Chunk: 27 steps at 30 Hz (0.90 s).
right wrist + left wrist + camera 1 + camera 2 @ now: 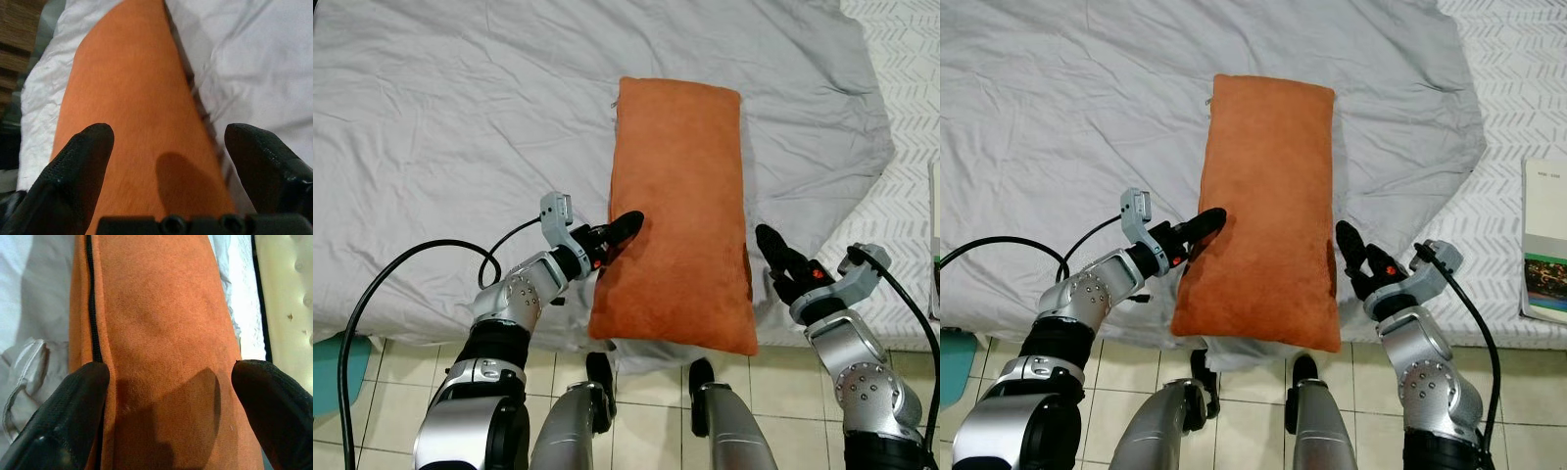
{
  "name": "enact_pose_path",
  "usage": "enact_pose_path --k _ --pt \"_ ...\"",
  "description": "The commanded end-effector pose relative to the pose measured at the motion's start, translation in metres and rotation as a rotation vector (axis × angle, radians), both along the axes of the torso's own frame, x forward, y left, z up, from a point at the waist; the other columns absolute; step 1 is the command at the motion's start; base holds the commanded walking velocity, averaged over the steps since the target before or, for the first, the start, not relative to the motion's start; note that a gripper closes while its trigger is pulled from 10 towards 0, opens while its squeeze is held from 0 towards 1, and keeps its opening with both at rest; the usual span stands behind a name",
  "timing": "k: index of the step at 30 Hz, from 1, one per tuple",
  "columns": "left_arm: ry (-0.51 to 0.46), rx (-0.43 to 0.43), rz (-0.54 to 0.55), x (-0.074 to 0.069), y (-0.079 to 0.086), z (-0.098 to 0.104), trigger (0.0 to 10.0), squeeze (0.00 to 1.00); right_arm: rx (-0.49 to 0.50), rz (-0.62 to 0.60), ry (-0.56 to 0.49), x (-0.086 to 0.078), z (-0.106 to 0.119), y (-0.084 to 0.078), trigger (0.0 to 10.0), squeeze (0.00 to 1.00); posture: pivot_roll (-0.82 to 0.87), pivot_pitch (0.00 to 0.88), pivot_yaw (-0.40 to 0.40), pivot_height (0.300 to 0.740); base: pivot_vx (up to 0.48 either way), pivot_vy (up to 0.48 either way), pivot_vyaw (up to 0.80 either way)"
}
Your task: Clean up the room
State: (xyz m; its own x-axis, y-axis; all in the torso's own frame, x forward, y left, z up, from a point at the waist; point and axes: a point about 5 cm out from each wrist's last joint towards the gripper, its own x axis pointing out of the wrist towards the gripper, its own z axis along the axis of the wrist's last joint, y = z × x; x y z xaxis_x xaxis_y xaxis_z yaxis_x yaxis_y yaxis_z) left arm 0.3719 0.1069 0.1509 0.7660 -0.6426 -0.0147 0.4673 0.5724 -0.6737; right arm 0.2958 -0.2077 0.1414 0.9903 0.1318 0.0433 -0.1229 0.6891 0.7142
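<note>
Bed (431, 117) under a rumpled grey sheet, white patterned cover (911, 147) beside it, pale tiled floor (391, 392) below

Head stereo pair looks steeply down, bed toward 12 o'clock — wrist cameras sit close, all sharing the orange pillow (677, 215).

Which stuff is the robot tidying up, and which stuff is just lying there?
Being tidied:
orange pillow, with the left tool and right tool open at its two long sides

Just lying there:
book on the patterned cover
grey sheet under the pillow
</note>
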Motion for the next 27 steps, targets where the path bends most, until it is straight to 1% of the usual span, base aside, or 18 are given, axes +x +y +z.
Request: enact_pose_path --k 1,3,4,5,7,8,9,12,13,16,17,18,20,22,24,25,26,27 --pt "0.080 -0.022 0.002 -0.005 0.002 -0.017 10.0 0.00 0.049 0.040 0.054 -0.008 -0.012 0.008 10.0 0.00 -0.05 0.547 0.123 0.740 0.000 0.000 0.00" --pt "0.080 -0.022 0.002 -0.005 0.002 -0.017 10.0 0.00 0.049 0.040 0.054 -0.008 -0.012 0.008 10.0 0.00 -0.05 0.547 0.123 0.740 0.000 0.000 0.00" --pt "0.097 -0.026 0.004 -0.005 0.001 -0.020 10.0 0.00 0.043 0.057 0.083 -0.010 -0.019 0.012 10.0 0.00 -0.05 0.547 0.122 0.740 0.000 0.000 0.00" --pt "0.097 -0.026 0.004 -0.005 0.001 -0.020 10.0 0.00 0.043 0.057 0.083 -0.010 -0.019 0.012 10.0 0.00 -0.05 0.547 0.122 0.740 0.000 0.000 0.00" --pt "0.124 -0.014 0.006 -0.005 -0.002 -0.026 10.0 0.00 -0.018 0.064 0.150 -0.014 -0.037 0.013 10.0 0.00 -0.05 0.548 0.124 0.740 0.000 0.000 0.00" --pt "0.124 -0.014 0.006 -0.005 -0.002 -0.026 10.0 0.00 -0.018 0.064 0.150 -0.014 -0.037 0.013 10.0 0.00 -0.05 0.548 0.124 0.740 0.000 0.000 0.00" --pt "0.132 -0.005 0.006 -0.006 -0.001 -0.028 10.0 0.00 -0.049 0.064 0.188 -0.017 -0.048 0.011 10.0 0.00 -0.05 0.549 0.127 0.740 0.000 0.000 0.00" --pt "0.135 0.001 0.004 -0.006 0.000 -0.029 10.0 0.00 -0.057 0.076 0.209 -0.017 -0.053 0.012 10.0 0.00 -0.05 0.550 0.131 0.740 0.000 0.000 0.00" --pt "0.140 0.008 -0.003 -0.007 0.000 -0.031 10.0 0.00 -0.045 0.099 0.222 -0.017 -0.057 0.017 10.0 0.00 -0.04 0.550 0.132 0.740 0.000 0.000 0.00" --pt "0.147 0.017 -0.008 -0.008 -0.002 -0.034 10.0 0.00 -0.031 0.116 0.231 -0.016 -0.060 0.022 10.0 0.00 -0.04 0.550 0.132 0.740 0.000 0.000 0.00" --pt "0.159 0.017 -0.014 -0.009 -0.004 -0.037 10.0 0.00 -0.014 0.142 0.228 -0.013 -0.061 0.031 10.0 0.00 -0.04 0.551 0.133 0.740 0.000 0.000 0.00" --pt "0.163 0.015 -0.015 -0.009 -0.005 -0.038 10.0 0.00 -0.009 0.149 0.225 -0.013 -0.061 0.033 10.0 0.00 -0.04 0.551 0.133 0.740 0.000 0.000 0.00" --pt "0.176 0.008 -0.028 -0.011 -0.010 -0.041 10.0 0.00 0.011 0.166 0.207 -0.010 -0.058 0.038 10.0 0.00 -0.04 0.551 0.133 0.740 0.000 0.000 0.00" --pt "0.181 0.005 -0.035 -0.012 -0.011 -0.042 10.0 0.00 0.016 0.171 0.201 -0.009 -0.056 0.040 10.0 0.00 -0.04 0.551 0.133 0.740 0.000 0.000 0.00" --pt "0.203 -0.016 -0.068 -0.015 -0.020 -0.046 10.0 0.00 0.032 0.185 0.188 -0.006 -0.054 0.043 10.0 0.00 -0.04 0.549 0.130 0.740 0.000 0.000 0.00" --pt "0.203 -0.016 -0.068 -0.015 -0.020 -0.046 10.0 0.00 0.032 0.185 0.188 -0.006 -0.054 0.043 10.0 0.00 -0.04 0.549 0.130 0.740 0.000 0.000 0.00" --pt "0.245 -0.028 -0.086 -0.019 -0.027 -0.051 10.0 0.00 0.031 0.195 0.190 -0.005 -0.055 0.047 10.0 0.00 -0.04 0.547 0.128 0.740 0.000 0.000 0.00" --pt "0.268 -0.031 -0.094 -0.021 -0.030 -0.054 4.7 0.00 0.031 0.197 0.194 -0.005 -0.057 0.048 10.0 0.00 -0.04 0.547 0.128 0.740 0.000 0.000 0.00"
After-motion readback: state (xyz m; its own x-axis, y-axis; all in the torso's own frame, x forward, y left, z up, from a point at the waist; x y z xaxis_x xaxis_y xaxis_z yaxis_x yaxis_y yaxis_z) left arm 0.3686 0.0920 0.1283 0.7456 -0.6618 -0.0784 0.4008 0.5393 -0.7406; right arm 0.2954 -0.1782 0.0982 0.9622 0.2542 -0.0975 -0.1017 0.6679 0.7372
